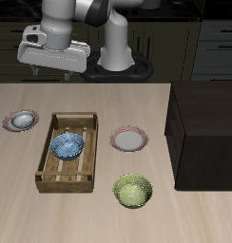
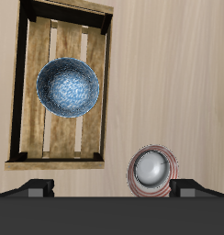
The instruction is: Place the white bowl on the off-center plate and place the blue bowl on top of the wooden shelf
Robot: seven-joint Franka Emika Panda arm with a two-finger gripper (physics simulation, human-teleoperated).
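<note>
1. white bowl (image 1: 24, 119) sits on off-center plate (image 1: 9, 124) near table edge, that half looks done
2. blue bowl (image 1: 67, 145) in slatted crate (image 1: 51, 176); rigid, glossy, likely slippery, pinch the thin rim
3. gripper (image 1: 49, 74) raised, holds nothing; jaw spread can't tell
4. wooden shelf (image 1: 208, 133) dark, flat-topped

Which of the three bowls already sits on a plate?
The white bowl, on the plate beside the crate. The blue bowl lies in the crate; the green bowl sits on bare table.
</note>
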